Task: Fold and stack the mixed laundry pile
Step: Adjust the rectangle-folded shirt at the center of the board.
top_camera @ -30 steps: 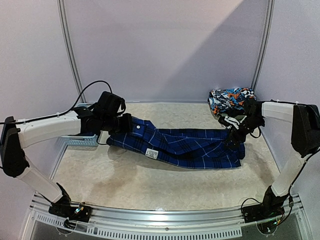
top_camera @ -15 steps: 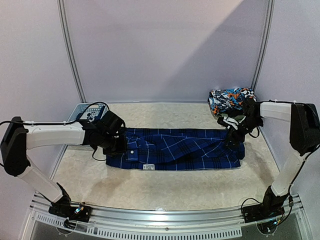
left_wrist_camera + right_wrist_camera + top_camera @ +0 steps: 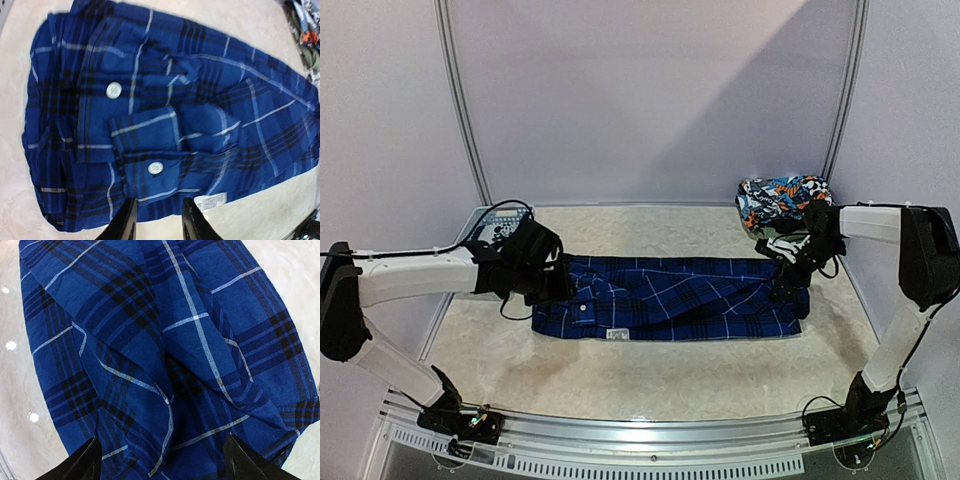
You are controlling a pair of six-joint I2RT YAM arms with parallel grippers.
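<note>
A blue-and-black plaid shirt (image 3: 670, 298) lies folded into a long band across the middle of the table. My left gripper (image 3: 556, 287) is at the shirt's left end, low over the cloth. In the left wrist view the left gripper (image 3: 158, 222) is open, hovering at the shirt's (image 3: 165, 125) near hem beside a white label (image 3: 210, 201), and nothing is pinched. My right gripper (image 3: 788, 277) hangs over the shirt's right end. In the right wrist view the right gripper (image 3: 165, 465) stands wide open above wrinkled plaid cloth (image 3: 165, 350).
A bunched, brightly printed garment (image 3: 782, 200) sits at the back right corner, close behind the right arm. A light-blue slotted basket (image 3: 478, 226) stands at the back left, behind the left arm. Metal frame posts rise at both back corners.
The left arm brought the shirt's raised left end down onto the table, folding it over, then opened its jaws and let go. The right arm barely moved.
</note>
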